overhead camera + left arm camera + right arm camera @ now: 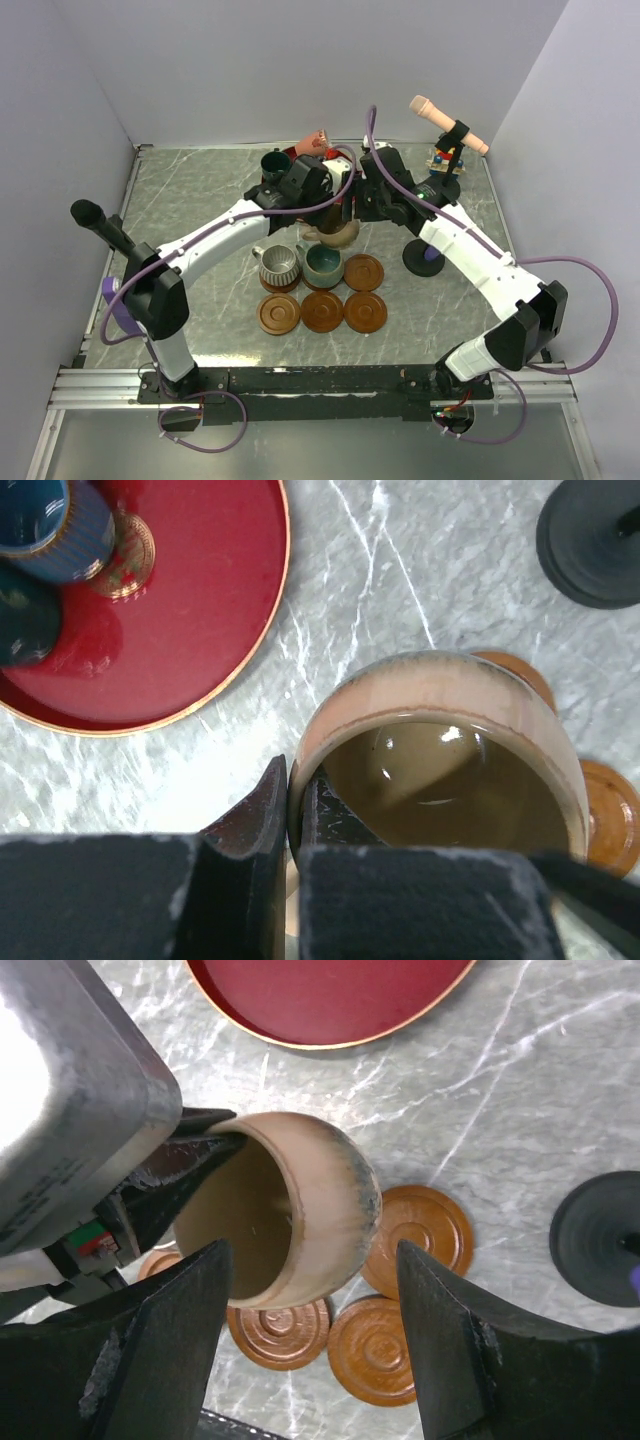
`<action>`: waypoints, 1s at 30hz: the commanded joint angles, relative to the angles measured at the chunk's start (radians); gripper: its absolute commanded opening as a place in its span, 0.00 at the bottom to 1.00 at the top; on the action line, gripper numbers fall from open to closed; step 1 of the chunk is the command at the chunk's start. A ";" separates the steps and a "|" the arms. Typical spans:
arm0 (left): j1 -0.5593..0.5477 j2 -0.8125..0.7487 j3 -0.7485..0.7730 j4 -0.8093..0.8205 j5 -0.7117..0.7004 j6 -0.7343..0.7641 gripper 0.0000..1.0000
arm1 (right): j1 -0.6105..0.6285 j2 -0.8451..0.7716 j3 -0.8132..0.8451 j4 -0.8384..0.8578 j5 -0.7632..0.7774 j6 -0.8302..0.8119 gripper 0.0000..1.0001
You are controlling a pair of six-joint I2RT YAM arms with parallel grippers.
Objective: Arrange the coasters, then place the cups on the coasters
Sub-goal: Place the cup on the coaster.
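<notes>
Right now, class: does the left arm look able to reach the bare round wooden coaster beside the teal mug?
Probably yes. The left gripper, shut on the rim of the beige ceramic cup, hangs just behind that brown wooden coaster, which is bare. The open right gripper close by might crowd it.
</notes>
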 commanded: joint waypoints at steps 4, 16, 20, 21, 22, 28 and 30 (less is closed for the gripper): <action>-0.033 -0.110 -0.004 0.112 -0.026 -0.023 0.01 | 0.015 0.018 -0.032 0.088 0.075 0.032 0.70; -0.059 -0.107 0.025 0.118 -0.075 -0.141 0.01 | 0.065 0.053 -0.101 0.065 0.209 0.097 0.66; -0.059 -0.126 0.005 0.144 -0.084 -0.193 0.01 | 0.066 0.033 -0.150 0.088 0.187 0.149 0.65; -0.057 -0.129 0.001 0.154 -0.081 -0.199 0.01 | 0.066 0.024 -0.170 0.105 0.175 0.156 0.65; -0.059 -0.132 -0.001 0.160 -0.068 -0.202 0.01 | 0.066 0.013 -0.188 0.128 0.158 0.160 0.65; -0.062 -0.176 -0.059 0.247 -0.003 -0.183 0.01 | 0.064 0.059 -0.170 0.089 0.195 0.178 0.62; -0.062 -0.183 -0.058 0.250 0.006 -0.175 0.01 | 0.066 0.076 -0.164 0.070 0.227 0.186 0.60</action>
